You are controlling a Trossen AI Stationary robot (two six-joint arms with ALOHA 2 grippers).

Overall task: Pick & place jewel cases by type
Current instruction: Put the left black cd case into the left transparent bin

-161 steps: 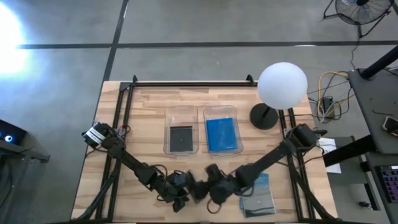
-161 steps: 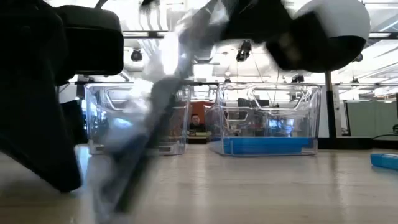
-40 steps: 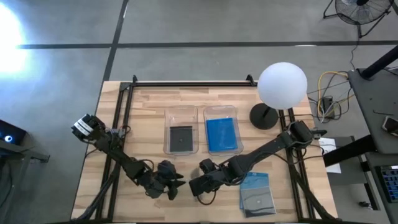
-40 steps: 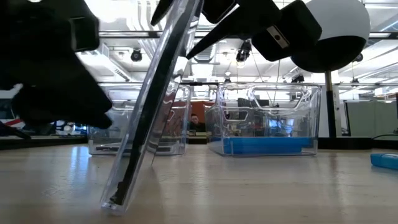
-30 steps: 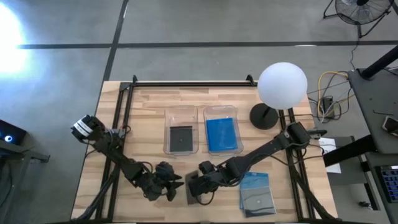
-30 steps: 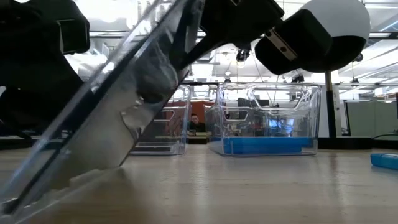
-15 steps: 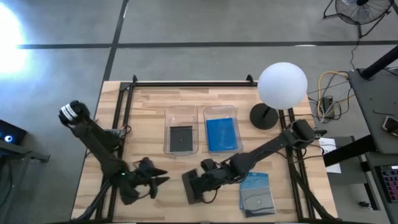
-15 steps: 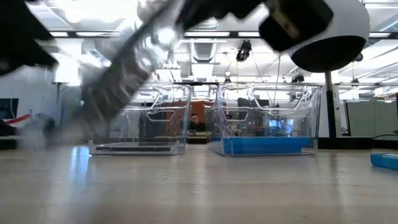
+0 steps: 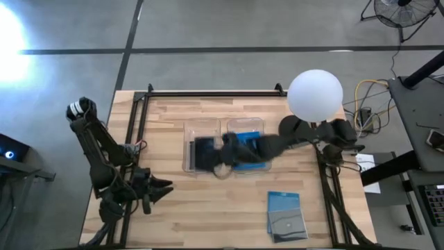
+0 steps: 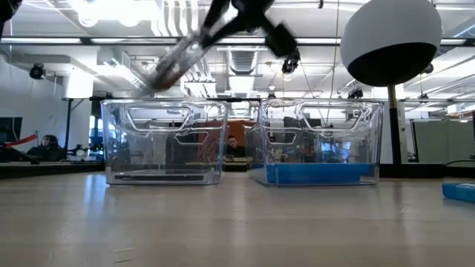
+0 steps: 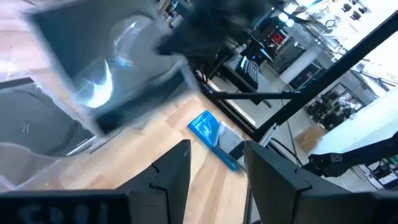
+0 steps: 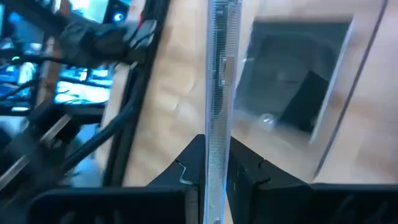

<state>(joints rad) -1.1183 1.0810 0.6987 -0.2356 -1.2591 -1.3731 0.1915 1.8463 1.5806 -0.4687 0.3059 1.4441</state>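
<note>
A dark jewel case (image 9: 203, 153) hangs tilted over the left clear bin (image 9: 189, 133), with my right gripper (image 9: 223, 154) shut on it. In the low view the case (image 10: 174, 63) is above the bin's rim (image 10: 163, 104). Another dark case (image 12: 292, 93) lies flat on that bin's floor. The right bin (image 9: 262, 125) holds blue cases (image 9: 248, 147). My left gripper (image 9: 158, 189) stands open near the table's left edge with nothing between its fingers (image 11: 176, 171). My right gripper pinches the dark case's two flat faces between its two fingers, at one edge (image 12: 217, 146). The arm reaches in from the table's right. The case juts out ahead of the fingers and slopes down toward the left, lifted clear above the left bin.
A small stack of cases, one blue and one dark (image 9: 286, 215), lies on the table at the near right. A lamp with a white globe (image 9: 315, 95) and a black base (image 9: 295, 130) stands at the far right. Bare wood shows along the near edge.
My right gripper has lifted the dark case, which leaned with its lower edge on the table near the front edge, and carried it up and toward the far edge over the left bin. My left arm has drawn back toward the table's left edge.
</note>
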